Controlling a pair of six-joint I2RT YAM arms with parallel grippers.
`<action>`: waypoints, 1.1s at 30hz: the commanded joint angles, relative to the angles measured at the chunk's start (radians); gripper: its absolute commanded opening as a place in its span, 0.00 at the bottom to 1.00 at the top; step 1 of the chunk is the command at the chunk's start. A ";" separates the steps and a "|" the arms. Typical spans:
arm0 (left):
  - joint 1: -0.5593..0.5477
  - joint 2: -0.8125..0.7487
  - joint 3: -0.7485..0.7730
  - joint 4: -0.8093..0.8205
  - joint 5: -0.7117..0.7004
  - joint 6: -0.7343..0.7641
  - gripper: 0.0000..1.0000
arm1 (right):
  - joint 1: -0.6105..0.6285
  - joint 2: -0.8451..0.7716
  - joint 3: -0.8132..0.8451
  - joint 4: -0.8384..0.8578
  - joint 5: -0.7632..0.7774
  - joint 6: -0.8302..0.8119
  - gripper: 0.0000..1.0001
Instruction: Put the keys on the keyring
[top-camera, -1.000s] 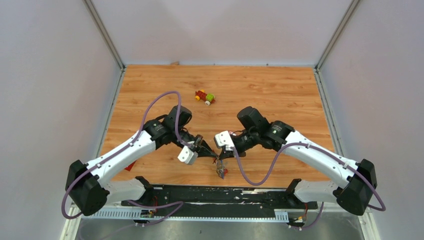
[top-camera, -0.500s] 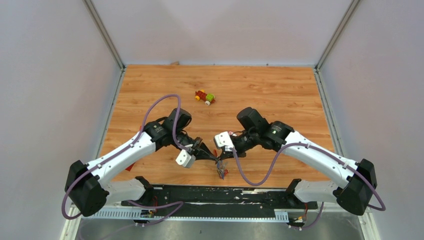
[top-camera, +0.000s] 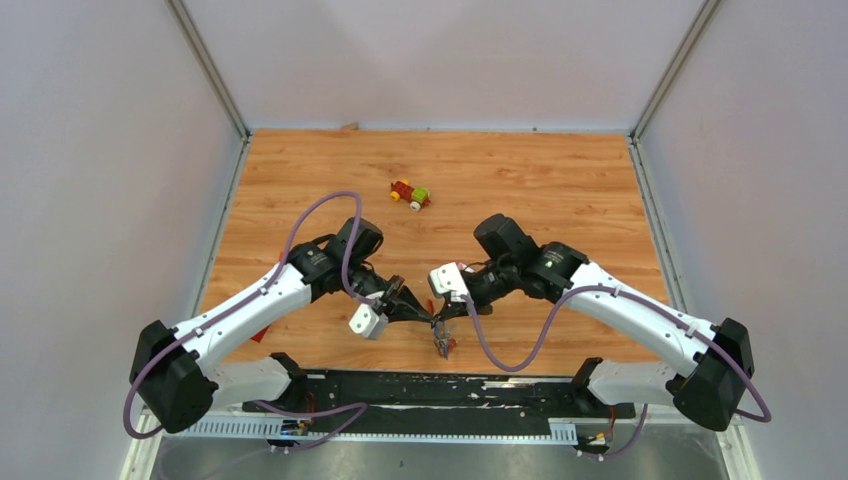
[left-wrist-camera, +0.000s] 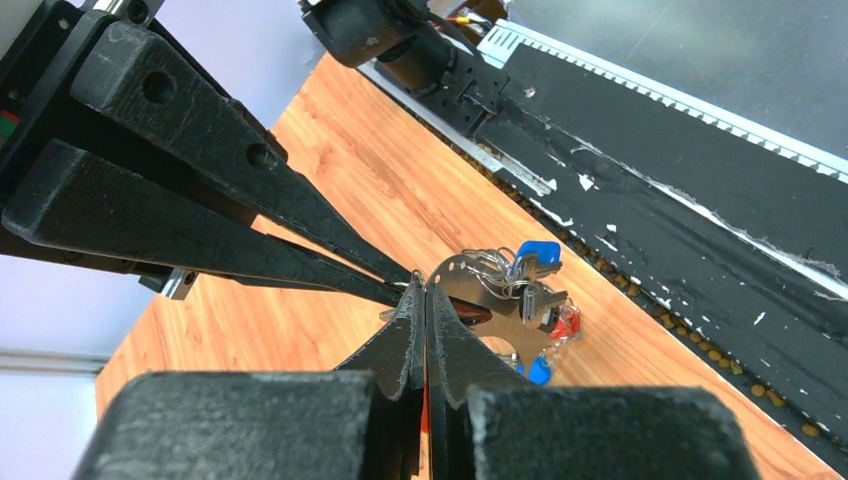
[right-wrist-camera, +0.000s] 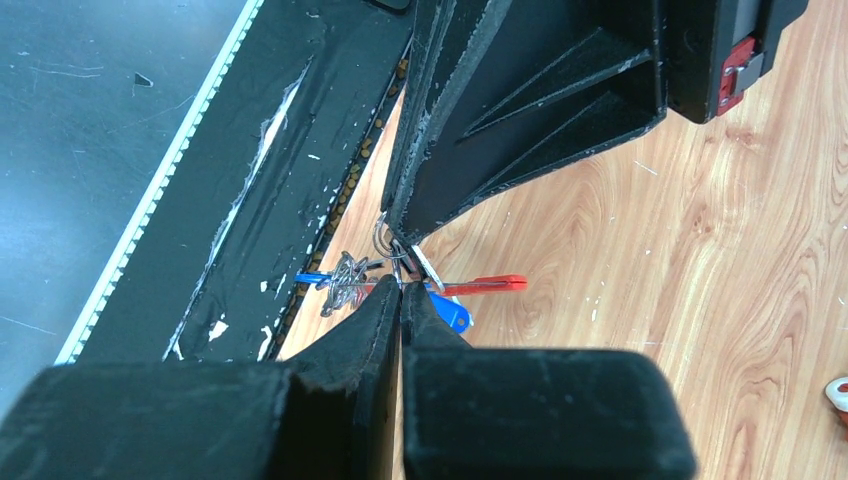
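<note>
Key bundle: occlusions.
Small silver keys with blue and red plastic heads (left-wrist-camera: 530, 290) overlap, count unclear; left gripper (right-wrist-camera: 402, 225) hides part of thin metal keyring (right-wrist-camera: 381, 238).

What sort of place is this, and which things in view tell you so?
Probably a robot lab test cell: a left arm and right arm bolted at the edge of a wooden table, plain grey walls boxing it in, a toy car as prop.

You have a small red, yellow and green toy car (top-camera: 410, 194) sitting alone toward the far middle of the wooden table (top-camera: 560, 180). Along the near edge runs a scuffed black strip (top-camera: 450, 385), and grey walls (top-camera: 100, 150) close in three sides.
</note>
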 joint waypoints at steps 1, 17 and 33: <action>-0.007 0.010 -0.012 -0.074 0.027 0.046 0.00 | -0.020 -0.041 0.028 0.056 -0.059 -0.002 0.00; -0.021 0.042 0.010 -0.158 -0.010 0.157 0.00 | -0.041 -0.050 0.027 0.061 -0.114 0.004 0.00; -0.021 0.021 0.010 -0.090 -0.014 0.076 0.00 | -0.065 -0.064 0.022 0.121 -0.075 0.089 0.00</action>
